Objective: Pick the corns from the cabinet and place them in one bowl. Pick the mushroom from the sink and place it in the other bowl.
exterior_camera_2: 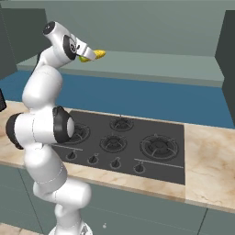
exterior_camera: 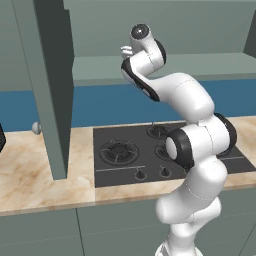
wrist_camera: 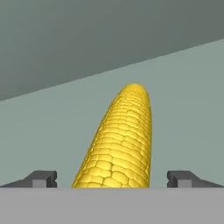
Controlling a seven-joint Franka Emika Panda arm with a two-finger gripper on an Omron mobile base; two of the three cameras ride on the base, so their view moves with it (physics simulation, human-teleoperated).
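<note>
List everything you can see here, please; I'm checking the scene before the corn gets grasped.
Yellow bumpy corn cob: one, yellow, lying on the cabinet shelf between the fingers.
Grey-green wall cabinet: one, dull grey-green, flat shelf above the counter, dark door swung open at left.
Black gas hob: one, black, four burners with knobs, set in the counter.
Marble-look counter: one, beige.
Blue back wall: one, behind the hob.
Grey-green drawers: below the counter.
White arm: one, reaching up into the cabinet.
Fingers: two, dark, spread wide either side of the cob, not touching it.
</note>
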